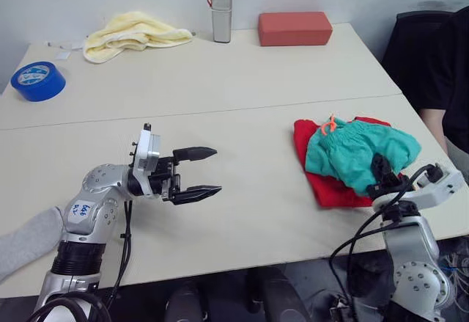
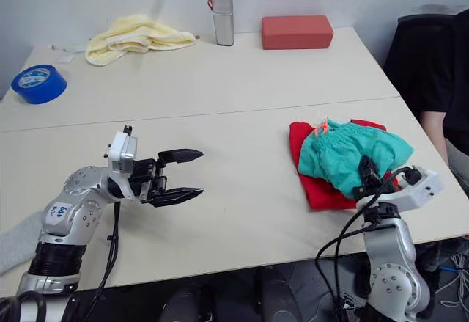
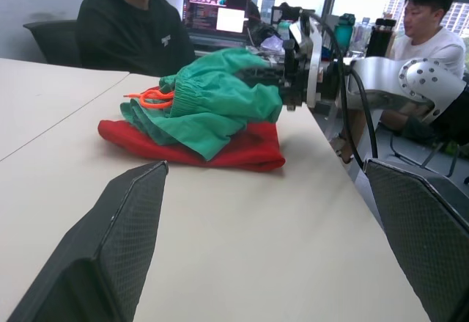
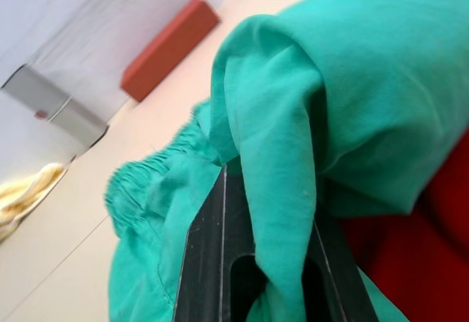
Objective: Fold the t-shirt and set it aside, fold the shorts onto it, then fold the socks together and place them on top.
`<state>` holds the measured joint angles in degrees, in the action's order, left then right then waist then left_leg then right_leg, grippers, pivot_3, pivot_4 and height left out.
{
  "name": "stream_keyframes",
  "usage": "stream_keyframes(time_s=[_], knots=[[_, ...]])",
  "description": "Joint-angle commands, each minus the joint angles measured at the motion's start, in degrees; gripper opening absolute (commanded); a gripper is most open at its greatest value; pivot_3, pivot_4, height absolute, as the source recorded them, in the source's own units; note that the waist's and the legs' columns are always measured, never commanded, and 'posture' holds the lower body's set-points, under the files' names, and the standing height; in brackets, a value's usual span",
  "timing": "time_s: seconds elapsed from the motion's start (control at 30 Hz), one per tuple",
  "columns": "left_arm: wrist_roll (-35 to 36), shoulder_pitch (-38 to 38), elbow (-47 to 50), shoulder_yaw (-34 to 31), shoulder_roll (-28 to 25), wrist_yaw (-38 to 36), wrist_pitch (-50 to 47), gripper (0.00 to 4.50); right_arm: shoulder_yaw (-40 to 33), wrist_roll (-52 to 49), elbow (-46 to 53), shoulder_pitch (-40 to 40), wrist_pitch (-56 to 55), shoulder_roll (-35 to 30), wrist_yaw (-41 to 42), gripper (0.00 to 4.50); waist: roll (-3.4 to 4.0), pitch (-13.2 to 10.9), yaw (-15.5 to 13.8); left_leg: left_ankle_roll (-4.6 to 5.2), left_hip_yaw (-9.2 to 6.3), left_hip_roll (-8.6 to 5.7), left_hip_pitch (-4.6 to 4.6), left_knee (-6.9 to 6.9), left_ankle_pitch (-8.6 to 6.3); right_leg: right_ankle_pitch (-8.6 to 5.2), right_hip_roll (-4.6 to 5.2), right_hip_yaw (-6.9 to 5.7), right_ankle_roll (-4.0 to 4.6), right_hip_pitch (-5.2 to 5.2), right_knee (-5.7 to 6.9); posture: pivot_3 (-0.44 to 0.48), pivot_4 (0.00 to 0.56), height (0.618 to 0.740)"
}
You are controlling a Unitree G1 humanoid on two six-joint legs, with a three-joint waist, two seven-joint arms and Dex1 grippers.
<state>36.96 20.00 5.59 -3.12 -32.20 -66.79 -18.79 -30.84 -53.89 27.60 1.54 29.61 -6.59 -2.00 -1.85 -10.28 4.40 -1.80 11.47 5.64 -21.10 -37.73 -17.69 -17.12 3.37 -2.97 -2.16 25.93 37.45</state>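
The red t-shirt (image 1: 333, 190) lies folded near the table's right edge. The teal shorts (image 1: 359, 149) are bunched on top of it, their orange drawstring (image 1: 328, 125) at the far side. My right gripper (image 1: 381, 172) reaches in from the near right and is shut on a fold of the shorts (image 4: 278, 190), which runs between its black fingers (image 4: 212, 263). My left gripper (image 1: 201, 172) hovers open over bare table at centre-left, pointing toward the pile, with nothing between its fingers (image 3: 117, 241). A grey sock (image 1: 26, 241) lies at the near left edge, partly behind my left arm.
At the back of the table are a pale yellow towel (image 1: 132, 34), a metal bottle (image 1: 220, 5) and a red-brown block (image 1: 294, 28). A blue tape roll (image 1: 38, 81) sits far left. A person in black (image 1: 443, 65) sits close to the right edge.
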Motion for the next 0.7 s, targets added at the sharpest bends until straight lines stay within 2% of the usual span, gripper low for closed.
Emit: stream_keyframes(time_s=[0.03,0.27,0.5,0.6,0.7], knots=[[-0.3,0.3,0.4,-0.7,0.0,0.4,0.6,4.50,0.4,-1.9,2.1,3.2,-1.6,-3.5,2.6,0.05,0.00,0.0,0.0,0.02,0.01,-0.02,0.00,-0.01,0.00,0.01,0.00,0.00,-0.01,-0.01,0.00,0.000,0.150,0.740],[-0.7,-0.2,0.5,-1.0,0.3,1.0,1.0,4.50,2.6,-3.0,-4.5,15.4,-1.2,-8.3,2.6,0.05,0.02,0.0,0.4,0.08,0.01,-0.04,0.05,-0.04,0.05,0.04,0.04,0.02,-0.06,-0.04,0.02,0.000,0.150,0.740],[-1.0,-1.1,1.1,-1.5,0.4,1.8,1.2,4.50,7.7,-5.8,-11.4,28.9,1.4,-10.5,9.4,0.05,0.07,0.0,0.2,0.10,0.03,-0.03,0.00,-0.03,0.06,0.04,0.06,0.01,-0.06,-0.02,0.01,0.000,0.150,0.740],[-1.0,-1.4,1.2,-1.7,0.3,2.0,1.3,4.50,9.7,-4.6,-16.4,34.4,1.4,-10.2,11.2,0.05,0.07,0.0,0.3,0.12,0.04,-0.02,-0.01,-0.05,0.07,0.04,0.07,0.01,-0.06,-0.02,0.00,0.000,0.150,0.740],[-1.2,-1.5,1.3,-1.7,0.3,2.1,1.5,4.50,9.2,2.1,-26.2,41.2,-6.2,-9.5,11.9,0.05,0.07,0.0,0.3,0.14,0.06,-0.02,-0.02,-0.11,0.08,0.04,0.09,0.00,-0.06,-0.02,0.01,0.000,0.150,0.740]])
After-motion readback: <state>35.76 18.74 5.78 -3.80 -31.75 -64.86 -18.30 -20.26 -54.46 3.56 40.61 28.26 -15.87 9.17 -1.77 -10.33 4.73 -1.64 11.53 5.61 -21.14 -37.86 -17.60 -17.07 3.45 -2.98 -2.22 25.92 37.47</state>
